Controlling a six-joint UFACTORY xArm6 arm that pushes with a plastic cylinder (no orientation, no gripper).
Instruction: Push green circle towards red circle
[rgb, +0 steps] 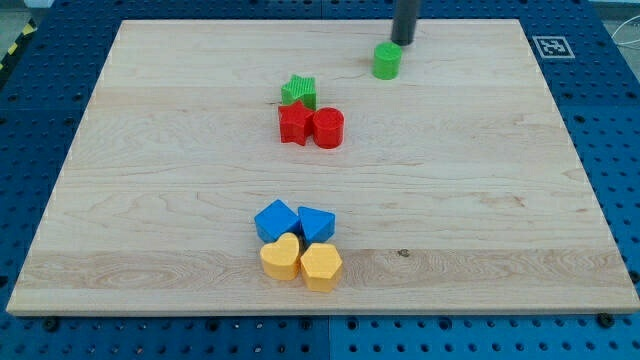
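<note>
The green circle (387, 60) stands near the view's top, right of centre. The red circle (328, 128) stands lower and to the left of it, touching a red star (295, 123). My tip (402, 42) is just above and slightly right of the green circle, close to or touching its far edge. The dark rod rises out of the view's top.
A green star (298, 92) sits right above the red star. Near the view's bottom, a blue cube (275, 220), a blue block (316, 224), a yellow heart (281, 258) and a yellow hexagon (321, 266) form a tight cluster. The wooden board (150, 200) lies on a blue pegboard.
</note>
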